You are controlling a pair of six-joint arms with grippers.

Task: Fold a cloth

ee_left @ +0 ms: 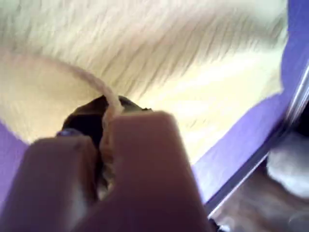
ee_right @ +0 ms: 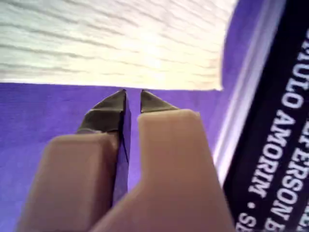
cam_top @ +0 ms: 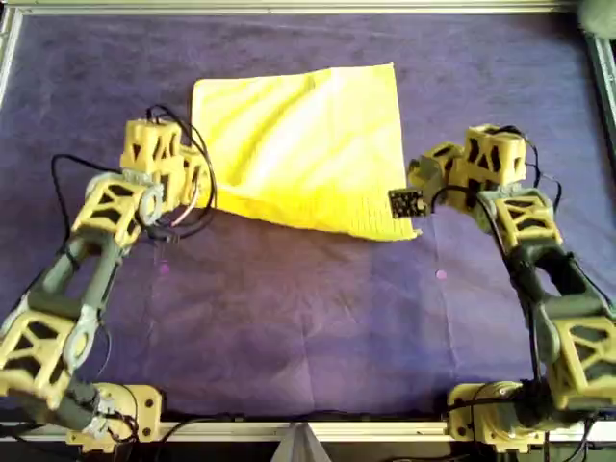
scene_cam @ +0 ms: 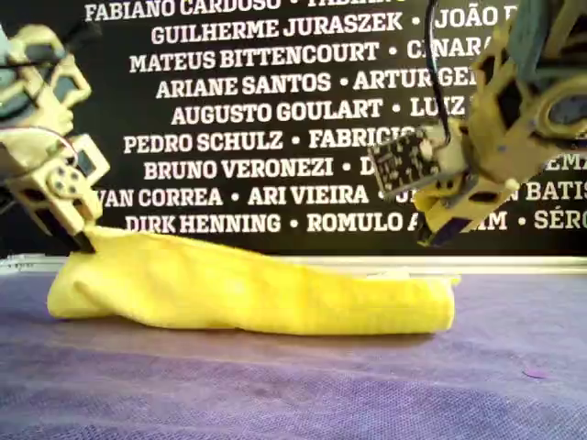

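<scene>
Yellow cloth [cam_top: 303, 144] lies doubled at the overhead frame's upper centre on the purple bench [cam_top: 289, 318]. My first gripper [ee_left: 108, 128] is clenched on its edge; my second gripper [ee_right: 131, 101] hangs nearly closed, holding nothing. I should release gently, keeping edges aligned.

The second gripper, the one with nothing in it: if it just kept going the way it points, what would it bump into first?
Probably the yellow cloth. My second gripper points at its near edge across a strip of bare purple table covering. It may be angled downward, so it could touch the covering first.
</scene>
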